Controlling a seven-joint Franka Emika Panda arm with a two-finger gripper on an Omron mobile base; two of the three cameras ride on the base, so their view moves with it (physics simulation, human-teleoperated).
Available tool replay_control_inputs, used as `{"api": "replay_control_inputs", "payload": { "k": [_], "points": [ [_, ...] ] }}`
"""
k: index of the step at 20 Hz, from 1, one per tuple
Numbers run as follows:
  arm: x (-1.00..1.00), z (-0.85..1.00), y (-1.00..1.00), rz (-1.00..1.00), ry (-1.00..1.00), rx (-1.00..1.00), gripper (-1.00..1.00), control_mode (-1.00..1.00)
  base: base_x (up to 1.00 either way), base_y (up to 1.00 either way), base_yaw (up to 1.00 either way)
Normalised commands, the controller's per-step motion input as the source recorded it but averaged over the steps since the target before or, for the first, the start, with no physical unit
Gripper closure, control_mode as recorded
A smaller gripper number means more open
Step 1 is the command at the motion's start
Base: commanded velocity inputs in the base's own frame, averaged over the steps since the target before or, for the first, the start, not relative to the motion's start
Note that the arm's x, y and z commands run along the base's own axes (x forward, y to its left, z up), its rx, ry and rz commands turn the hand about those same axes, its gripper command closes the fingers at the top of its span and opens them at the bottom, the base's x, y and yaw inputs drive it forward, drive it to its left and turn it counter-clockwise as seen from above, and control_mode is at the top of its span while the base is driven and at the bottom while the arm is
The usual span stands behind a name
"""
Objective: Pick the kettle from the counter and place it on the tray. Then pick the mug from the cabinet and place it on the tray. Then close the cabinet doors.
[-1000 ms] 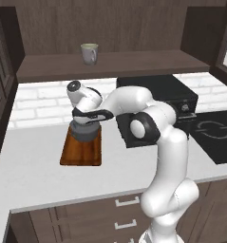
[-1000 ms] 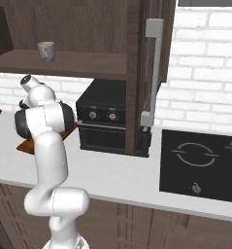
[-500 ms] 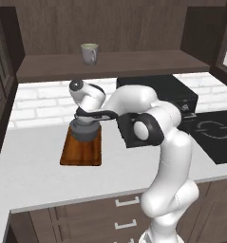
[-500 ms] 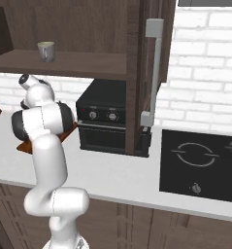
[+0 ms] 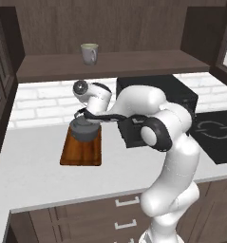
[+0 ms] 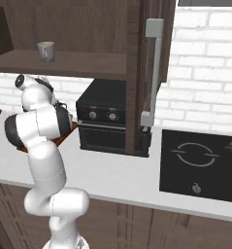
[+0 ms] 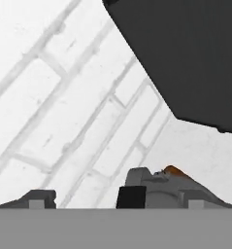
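The kettle sat on the tray, toward the board's 12 o'clock end, on the counter. The fingers hung just over the kettle's top, spread wide and holding nothing. At 12 o'clock above, the mug stood on the cabinet shelf. A black oven stood at the tray's 3 o'clock.

1. Rendered domestic kitchen: pale bench over dark drawers.
2. White brick backsplash, black hob, countertop oven.
3. Dark wooden wall cabinet holding a mug.
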Motion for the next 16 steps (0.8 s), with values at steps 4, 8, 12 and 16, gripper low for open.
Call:
{"api": "replay_control_inputs", "payload": {
  "k": [4, 8, 12, 16],
  "points": [
    [-0.26, 0.36, 0.01, 0.00, -0.23, 0.00, -1.00, -1.00, 0.00, 0.00, 0.00],
    [-0.30, 0.36, 0.00, 0.00, -0.22, 0.00, -1.00, -1.00, 0.00, 0.00, 0.00],
    [-0.58, 0.19, 0.01, 0.00, -0.14, 0.01, -1.00, -1.00, 0.00, 0.00, 0.00],
    [-0.70, 0.07, 0.01, 0.00, -0.05, 0.04, -1.00, -1.00, 0.00, 0.00, 0.00]
  ]
}}
